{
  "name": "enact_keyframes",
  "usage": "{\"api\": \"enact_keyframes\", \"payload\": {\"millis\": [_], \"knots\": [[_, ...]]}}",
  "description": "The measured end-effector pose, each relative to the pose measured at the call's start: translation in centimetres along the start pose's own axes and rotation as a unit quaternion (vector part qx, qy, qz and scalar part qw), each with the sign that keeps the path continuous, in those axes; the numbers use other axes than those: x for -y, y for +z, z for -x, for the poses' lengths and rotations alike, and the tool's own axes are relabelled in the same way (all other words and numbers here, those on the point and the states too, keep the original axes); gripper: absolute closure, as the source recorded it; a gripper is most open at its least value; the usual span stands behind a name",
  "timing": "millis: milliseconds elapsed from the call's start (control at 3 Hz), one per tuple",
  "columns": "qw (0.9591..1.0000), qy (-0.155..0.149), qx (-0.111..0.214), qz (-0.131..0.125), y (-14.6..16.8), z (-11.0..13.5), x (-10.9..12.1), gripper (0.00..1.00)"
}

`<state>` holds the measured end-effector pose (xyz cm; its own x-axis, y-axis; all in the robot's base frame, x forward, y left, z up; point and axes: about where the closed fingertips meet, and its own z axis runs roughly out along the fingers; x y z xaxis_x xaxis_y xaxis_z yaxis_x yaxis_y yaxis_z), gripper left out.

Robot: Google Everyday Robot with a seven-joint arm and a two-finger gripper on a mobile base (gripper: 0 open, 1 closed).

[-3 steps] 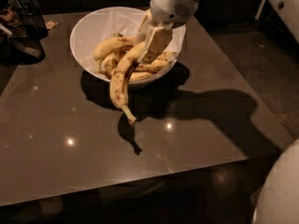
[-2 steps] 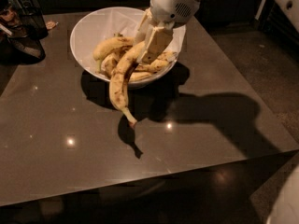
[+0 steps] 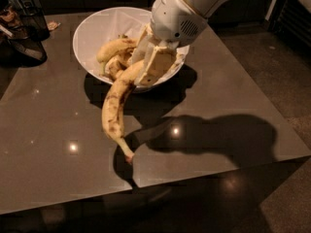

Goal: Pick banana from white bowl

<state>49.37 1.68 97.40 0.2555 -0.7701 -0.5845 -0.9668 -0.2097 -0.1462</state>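
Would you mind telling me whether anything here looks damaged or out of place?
The banana, clamped in the gripper above the white bowl, dangles stem-down beyond the rim over the table, and it shows dark bruised patches.

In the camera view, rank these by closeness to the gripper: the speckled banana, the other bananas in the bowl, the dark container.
1. speckled banana: held in the gripper, hanging over the white bowl front rim.
2. other bananas: inside the bowl, picture-left of the gripper.
3. dark container: far-left table corner.

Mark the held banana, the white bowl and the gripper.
banana point(image 3: 112, 111), camera view: speckled middle of its length.
white bowl point(image 3: 87, 33), camera view: bare left inner wall.
gripper point(image 3: 148, 68), camera view: between its fingertips, over the bowl's front rim.
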Motion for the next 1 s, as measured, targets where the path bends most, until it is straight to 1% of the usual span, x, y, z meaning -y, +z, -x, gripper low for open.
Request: {"api": "enact_keyframes", "payload": {"millis": [333,667,1000], "knots": [[1.0000,-0.003,0.003,0.002,-0.1,1.1,-1.0,1.00],[1.0000,-0.001,-0.003,0.006,-0.1,2.5,-2.9,1.00],[0.9999,-0.008,-0.006,0.004,-0.4,3.7,-4.2,1.00]]}}
